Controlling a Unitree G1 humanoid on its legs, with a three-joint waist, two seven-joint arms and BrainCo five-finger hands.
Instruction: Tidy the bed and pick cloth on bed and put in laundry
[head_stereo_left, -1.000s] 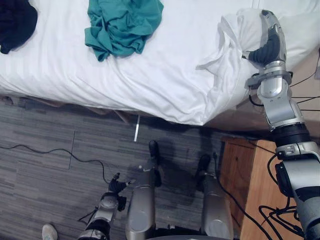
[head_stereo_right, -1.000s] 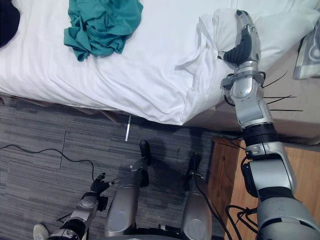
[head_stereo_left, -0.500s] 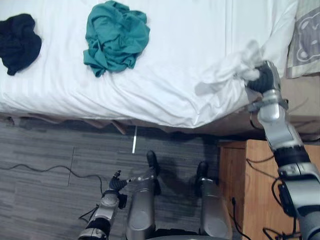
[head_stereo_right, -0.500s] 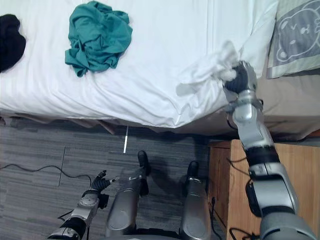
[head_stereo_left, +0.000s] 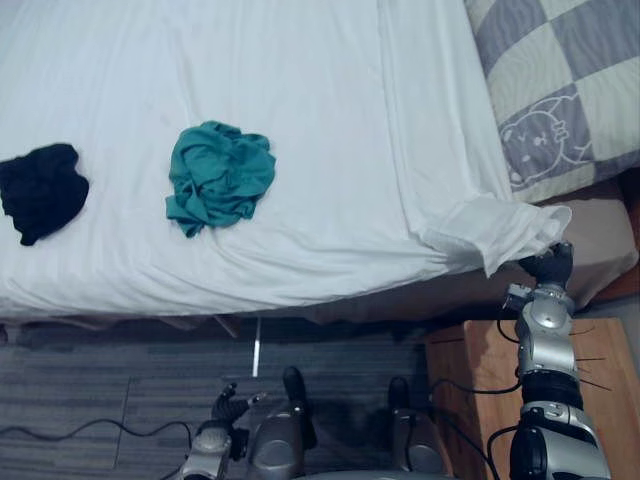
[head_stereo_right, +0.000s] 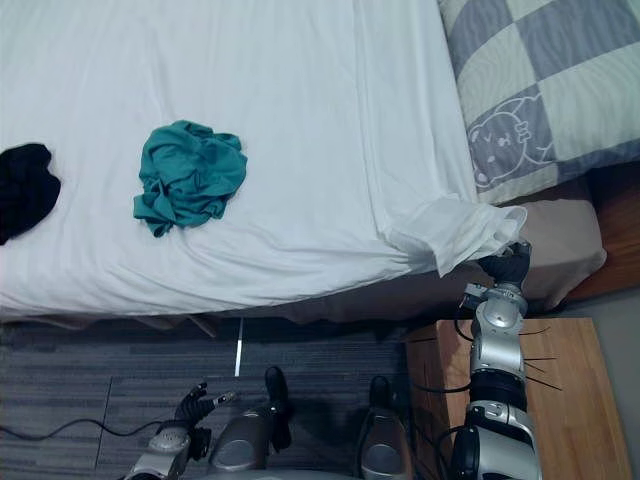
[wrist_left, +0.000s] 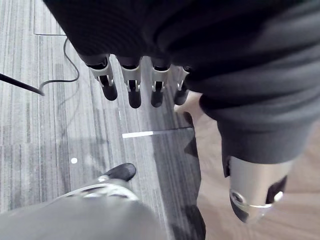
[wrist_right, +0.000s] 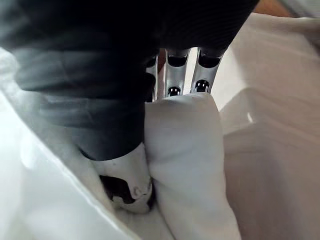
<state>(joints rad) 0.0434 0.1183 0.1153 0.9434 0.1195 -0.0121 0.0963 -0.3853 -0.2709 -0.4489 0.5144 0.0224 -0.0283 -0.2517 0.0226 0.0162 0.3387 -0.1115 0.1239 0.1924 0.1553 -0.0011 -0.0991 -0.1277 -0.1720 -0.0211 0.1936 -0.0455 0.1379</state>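
A crumpled teal cloth (head_stereo_left: 218, 187) lies on the white bed sheet (head_stereo_left: 320, 110), with a black cloth (head_stereo_left: 40, 190) near the bed's left edge. At the bed's near right corner my right hand (head_stereo_left: 550, 268) is shut on the sheet's corner (head_stereo_left: 500, 232), which hangs bunched over the mattress edge. In the right wrist view its fingers (wrist_right: 174, 75) and thumb (wrist_right: 125, 185) pinch a thick white fold (wrist_right: 185, 145). My left hand (head_stereo_left: 228, 405) hangs low over the floor, open and holding nothing, its fingers (wrist_left: 132, 87) relaxed.
A grey and cream checked pillow (head_stereo_left: 550, 90) lies at the head of the bed on the right. A wooden nightstand (head_stereo_left: 470, 370) stands under my right arm beside the bed. Grey striped flooring (head_stereo_left: 100, 390) runs along the bed's near side.
The camera has tilted up, showing more of the bed. My right hand has drawn the sheet corner back toward me to the mattress corner, and the sheet lies flatter. The left hand stays low.
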